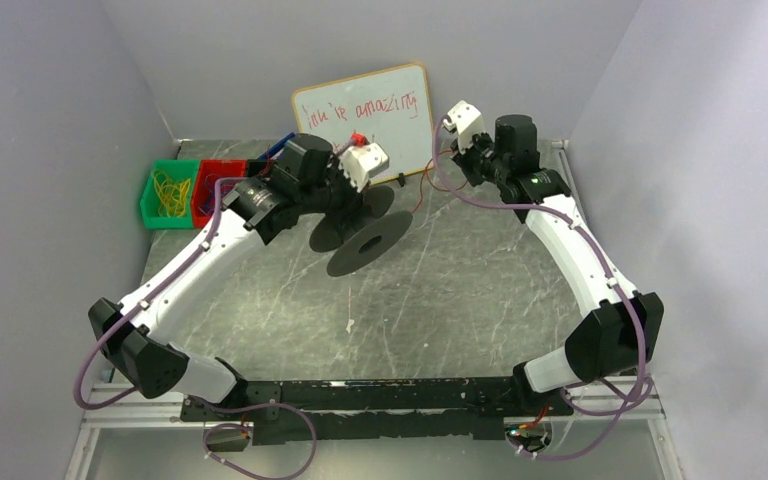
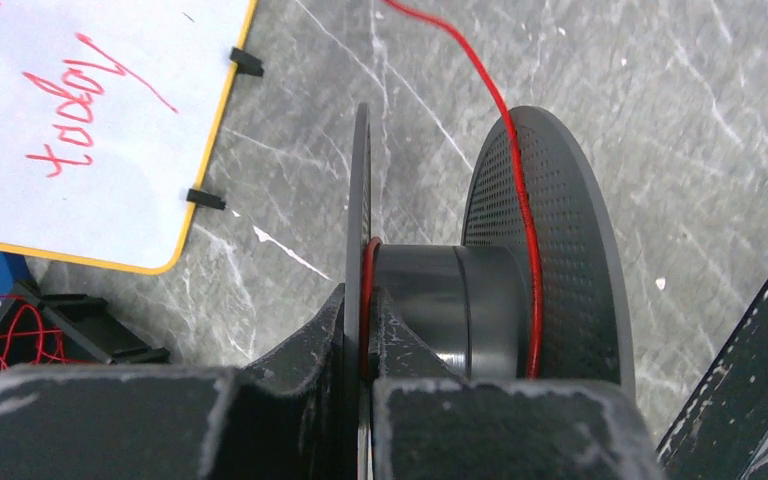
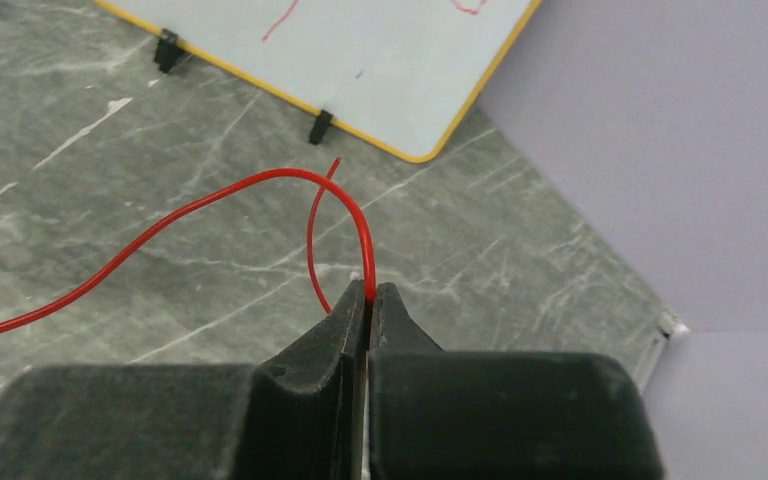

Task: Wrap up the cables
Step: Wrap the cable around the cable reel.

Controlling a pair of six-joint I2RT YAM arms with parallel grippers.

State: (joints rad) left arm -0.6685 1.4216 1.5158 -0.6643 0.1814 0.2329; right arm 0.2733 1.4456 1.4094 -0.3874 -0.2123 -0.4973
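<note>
While left tool [image 2: 365,322] clamps spool [image 2: 450,300] flange, right tool [image 3: 368,300] pinches red cable [image 3: 367,265]; whiteboard [image 1: 363,120] behind.

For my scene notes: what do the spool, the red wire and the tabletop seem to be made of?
The spool: likely matte dark grey plastic; dotted flange texture, slightly shiny hub. The wire: probably red plastic insulation; smooth, bends in soft curves. The tabletop: grey stone or stone-print laminate, white veins; cannot tell which.

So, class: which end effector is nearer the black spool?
Left. The left end effector is clamped on the spool, at one flange; the right end effector pinches the red wire off to its right.
</note>
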